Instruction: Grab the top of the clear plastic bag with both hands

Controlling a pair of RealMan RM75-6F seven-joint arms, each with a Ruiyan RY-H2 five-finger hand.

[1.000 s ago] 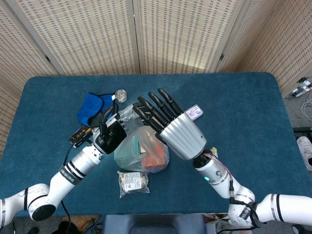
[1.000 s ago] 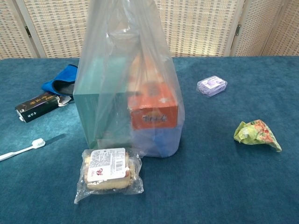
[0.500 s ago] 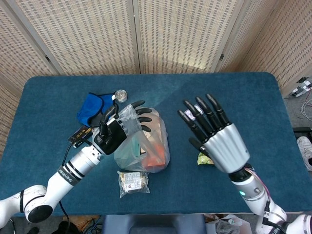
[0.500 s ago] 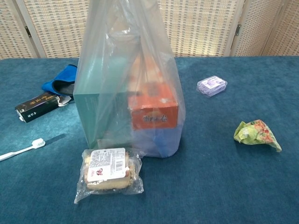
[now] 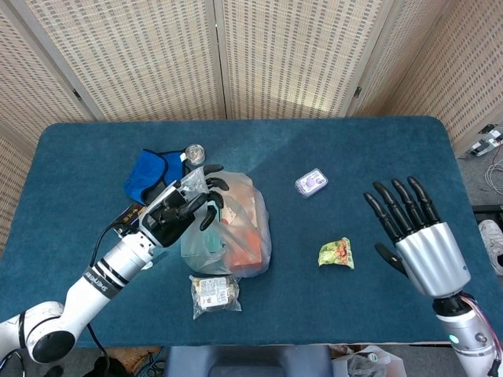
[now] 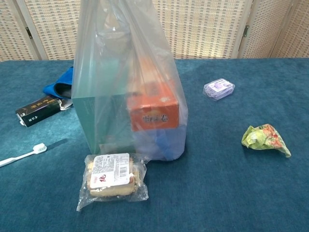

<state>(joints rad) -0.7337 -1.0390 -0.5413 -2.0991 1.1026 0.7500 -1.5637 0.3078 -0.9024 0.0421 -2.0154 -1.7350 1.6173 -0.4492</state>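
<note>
The clear plastic bag (image 5: pixel 236 228) (image 6: pixel 123 77) stands upright on the blue table, holding a teal box (image 6: pixel 94 121) and an orange box (image 6: pixel 153 113). My left hand (image 5: pixel 179 212) grips the bag's top at its left side, fingers curled into the gathered plastic. My right hand (image 5: pixel 416 236) hovers far to the right of the bag, near the table's right edge, fingers spread and holding nothing. Neither hand shows in the chest view.
A wrapped bun (image 5: pixel 214 292) (image 6: pixel 112 175) lies just in front of the bag. A green snack packet (image 5: pixel 336 253) (image 6: pixel 264 137) and a small purple case (image 5: pixel 312 182) (image 6: pixel 218 88) sit to the right. Blue cloth (image 5: pixel 148 174), a black box (image 6: pixel 38 110) and a toothbrush (image 6: pixel 21 154) lie left.
My right hand pulled away from the bag's top, moving right and toward the table's near right edge. My left hand closed on the bag top, and the bag tilted slightly left.
</note>
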